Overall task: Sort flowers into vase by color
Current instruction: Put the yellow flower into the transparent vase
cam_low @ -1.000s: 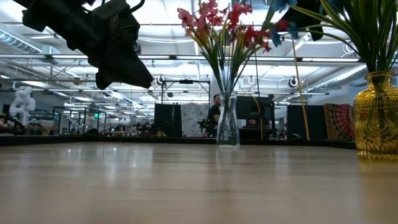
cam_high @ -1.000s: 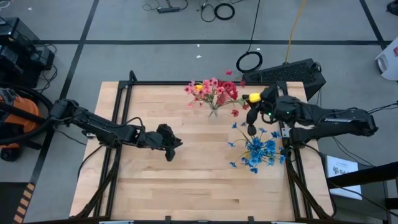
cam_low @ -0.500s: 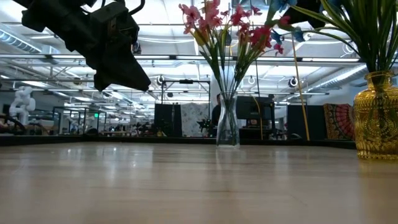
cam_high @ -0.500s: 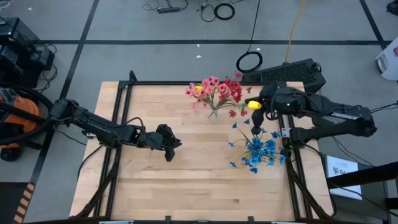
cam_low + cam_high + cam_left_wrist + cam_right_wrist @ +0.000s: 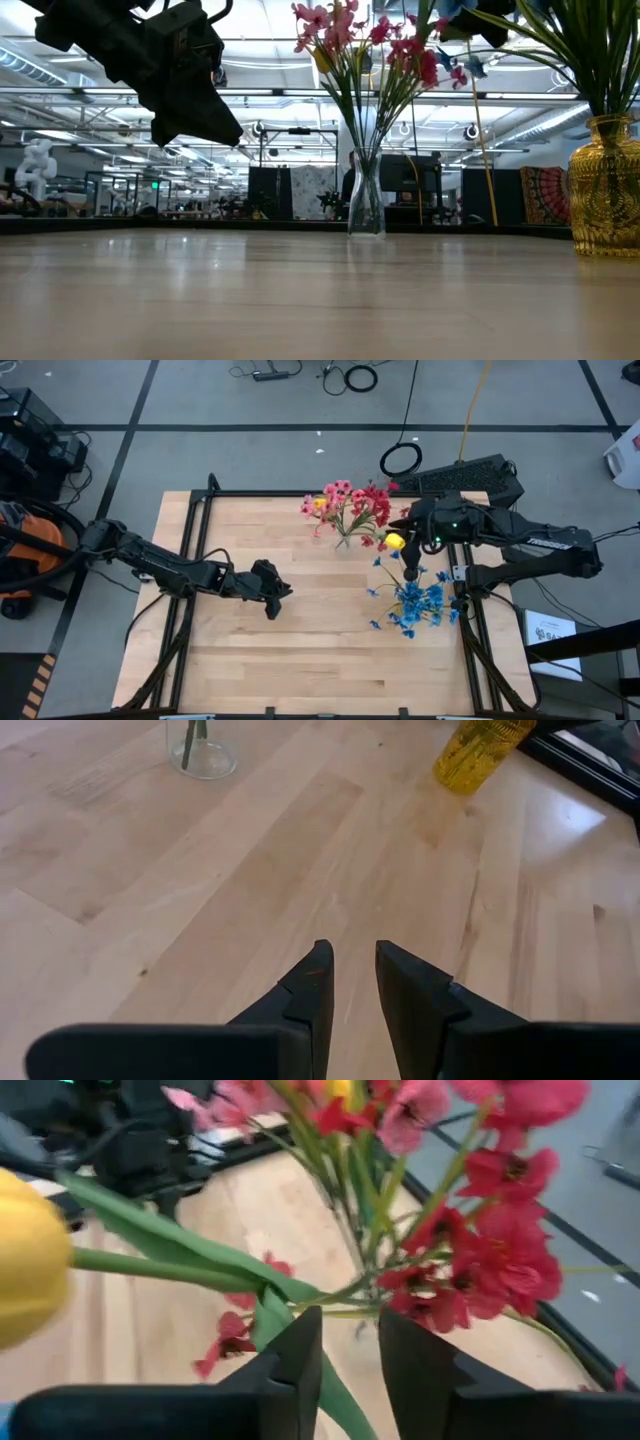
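We found no brand, label or writing that we could read.

The left hand (image 5: pixel 272 596) hung over the middle of the wooden desk (image 5: pixel 300 640), well apart from the flowers. In the left wrist view its two fingers (image 5: pixel 312 990) stood a little apart with nothing between them.

The right hand (image 5: pixel 410 538) was at the far right of the desk, between the two bunches. In the right wrist view its fingers (image 5: pixel 300 1345) stood a little apart, and the green stem of a yellow flower (image 5: pixel 30 1255) ran across just past them. We could not tell if they were still holding that stem or only near it. From above, the yellow flower (image 5: pixel 394 541) lay just beside the hand.

The pink and red flowers (image 5: pixel 350 508) stood in a clear glass vase (image 5: pixel 366 195) at the back of the desk. The blue flowers (image 5: pixel 415 603) stood in a yellow glass vase (image 5: pixel 606 188) near the right edge; in the low view their tops were cut off. The right hand was mostly hidden there too.
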Robot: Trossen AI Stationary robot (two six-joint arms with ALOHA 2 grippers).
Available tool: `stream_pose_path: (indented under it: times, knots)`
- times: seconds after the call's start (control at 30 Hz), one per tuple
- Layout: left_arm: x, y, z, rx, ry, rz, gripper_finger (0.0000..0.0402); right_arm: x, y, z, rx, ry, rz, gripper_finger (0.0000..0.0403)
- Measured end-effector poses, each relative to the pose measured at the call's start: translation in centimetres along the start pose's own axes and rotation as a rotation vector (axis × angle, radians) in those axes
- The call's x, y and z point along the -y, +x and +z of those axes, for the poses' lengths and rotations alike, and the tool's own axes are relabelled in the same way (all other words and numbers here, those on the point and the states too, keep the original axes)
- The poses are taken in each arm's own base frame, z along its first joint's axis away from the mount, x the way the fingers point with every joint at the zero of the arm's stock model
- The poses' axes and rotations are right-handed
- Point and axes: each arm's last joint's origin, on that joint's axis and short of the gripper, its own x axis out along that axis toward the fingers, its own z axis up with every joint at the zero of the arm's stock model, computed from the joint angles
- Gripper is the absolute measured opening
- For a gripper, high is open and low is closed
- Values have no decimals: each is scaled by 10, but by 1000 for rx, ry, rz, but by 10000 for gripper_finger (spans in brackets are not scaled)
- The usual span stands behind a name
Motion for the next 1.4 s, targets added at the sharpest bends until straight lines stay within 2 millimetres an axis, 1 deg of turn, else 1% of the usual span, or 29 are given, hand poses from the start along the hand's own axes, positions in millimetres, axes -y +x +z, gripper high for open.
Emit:
stream_pose_path:
  times: [0.13,0.37,0.57,0.67,0.73,1.0,1.2,1.4]
  knots:
    - [0,0,0,0,-1,0,83,-2,-2,0,-5,-36,61,112]
    - [0,0,0,2,-24,-2,83,-3,4,0,-21,-135,63,144]
    - [0,0,1,4,-28,-2,83,-4,4,0,-15,-145,72,167]
    - [1,0,1,6,-32,-5,83,-6,3,1,-20,-167,142,174]
    - [1,0,1,7,-47,-5,83,-9,2,1,-17,-197,182,178]
    - [0,0,1,11,-55,1,83,-17,3,1,2,-325,217,181]
    - [0,0,1,14,-79,3,83,-21,4,3,31,-348,273,181]
    - [0,0,1,17,-81,7,83,-22,4,6,55,-346,279,180]
